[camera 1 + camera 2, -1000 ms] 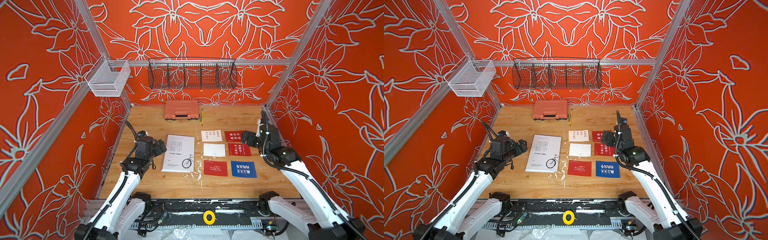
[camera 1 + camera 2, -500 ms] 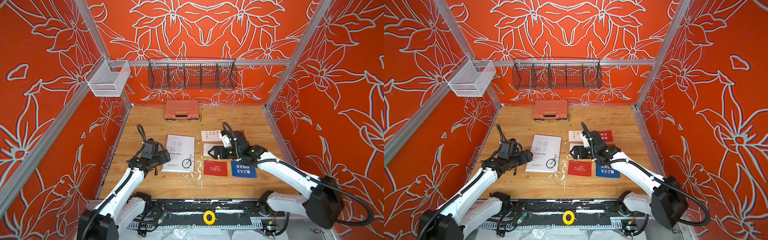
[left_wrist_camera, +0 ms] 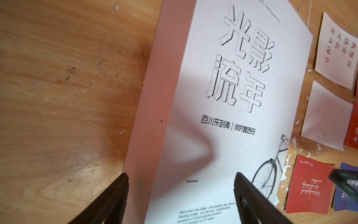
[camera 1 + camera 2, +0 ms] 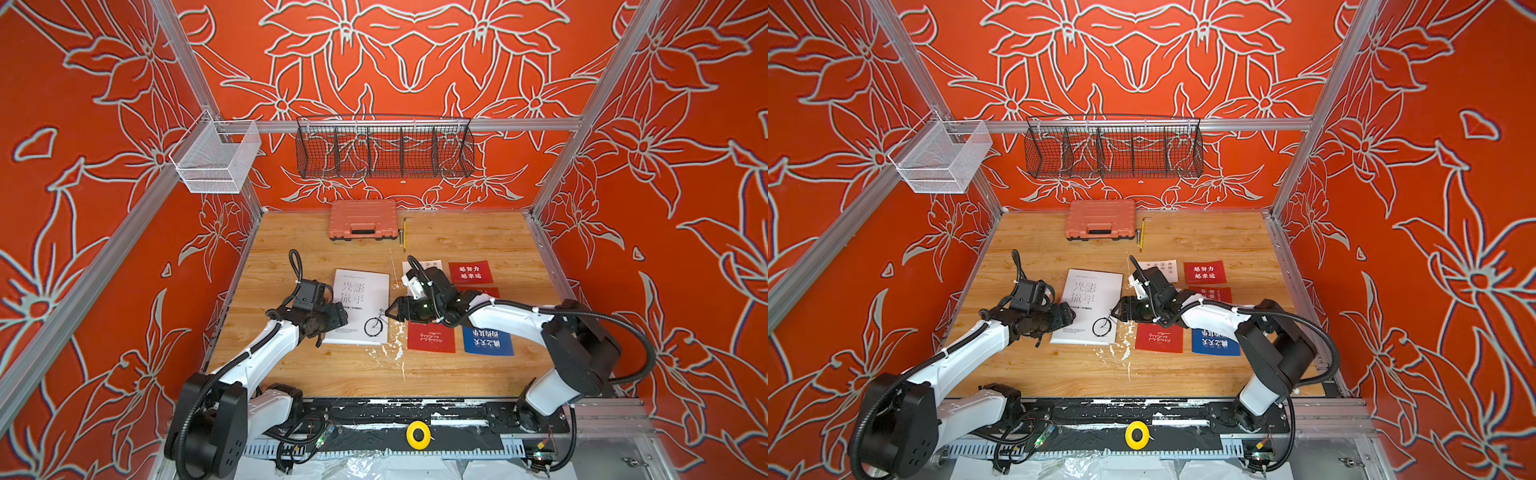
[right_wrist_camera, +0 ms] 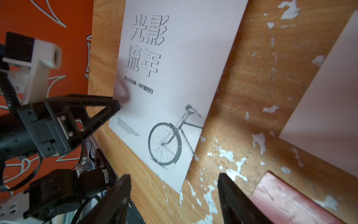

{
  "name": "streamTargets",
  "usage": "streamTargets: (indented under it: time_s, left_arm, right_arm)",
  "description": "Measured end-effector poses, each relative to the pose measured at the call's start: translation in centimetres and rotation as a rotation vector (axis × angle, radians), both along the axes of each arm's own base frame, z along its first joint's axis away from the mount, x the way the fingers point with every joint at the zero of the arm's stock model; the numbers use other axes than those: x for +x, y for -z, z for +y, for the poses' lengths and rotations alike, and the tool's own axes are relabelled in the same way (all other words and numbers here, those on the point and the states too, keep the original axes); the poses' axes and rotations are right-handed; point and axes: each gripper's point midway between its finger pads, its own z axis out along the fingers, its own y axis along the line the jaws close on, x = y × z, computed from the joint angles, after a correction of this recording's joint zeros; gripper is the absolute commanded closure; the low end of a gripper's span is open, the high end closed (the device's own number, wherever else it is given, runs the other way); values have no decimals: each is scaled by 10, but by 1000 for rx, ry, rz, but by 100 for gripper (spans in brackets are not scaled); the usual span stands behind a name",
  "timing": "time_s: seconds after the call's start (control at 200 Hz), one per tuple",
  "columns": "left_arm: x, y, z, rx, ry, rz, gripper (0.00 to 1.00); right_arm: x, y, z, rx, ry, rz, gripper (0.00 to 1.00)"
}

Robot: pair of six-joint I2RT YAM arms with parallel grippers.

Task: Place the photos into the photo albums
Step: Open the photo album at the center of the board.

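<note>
The photo album (image 4: 361,307) (image 4: 1090,305), a thick white book with grey characters and a black bicycle, lies shut on the wooden table. My left gripper (image 4: 337,318) (image 3: 180,178) is open over its left edge, one fingertip above wood, one above the cover. My right gripper (image 4: 391,311) (image 5: 174,178) is open at the album's (image 5: 170,77) right edge by the bicycle, holding nothing. To the album's right lie the photos: three red cards, a blue card (image 4: 488,341) and two white cards (image 3: 337,50) (image 3: 327,116). My right arm hides some of them in both top views.
An orange-pink plastic case (image 4: 363,219) and a yellow pencil (image 4: 404,237) lie at the back of the table. A black wire basket (image 4: 384,151) and a white mesh basket (image 4: 216,160) hang on the walls. White flakes mark the wood (image 5: 228,155) near the album's corner.
Both arms have moved in on the album. The right arm swung from the right wall across the photos to the album's right edge. Both pairs of jaws have narrowed a little.
</note>
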Motion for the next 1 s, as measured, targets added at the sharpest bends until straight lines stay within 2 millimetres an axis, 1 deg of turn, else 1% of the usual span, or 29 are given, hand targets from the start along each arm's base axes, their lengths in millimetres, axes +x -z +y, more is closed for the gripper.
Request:
streamTargets:
  time_s: [0.085,0.23,0.32,0.4,0.545,0.656,0.836,0.896,1.001]
  left_arm:
    - [1,5,-4,7,16,23,17]
    - [1,4,-19,4,61,29,17]
    - [0,3,-26,4,85,26,17]
    - [0,2,-28,8,91,22,17]
    - [1,-2,-21,39,71,6,17]
    - [2,-9,-14,64,43,-17,21]
    - [5,-19,0,73,-8,-65,34]
    - [4,-19,6,73,-28,-67,37]
    - [3,-15,13,71,-41,-52,44]
  right_arm:
    - [6,7,6,-1,6,12,28]
    - [15,12,12,-3,15,15,27]
    - [21,12,13,-2,28,14,27]
    - [25,14,11,-3,40,16,27]
    - [31,20,6,-13,60,23,25]
    - [36,25,6,-20,67,29,25]
    - [39,35,12,-11,60,41,26]
    - [38,41,15,0,53,52,26]
    - [40,39,21,34,45,54,27]
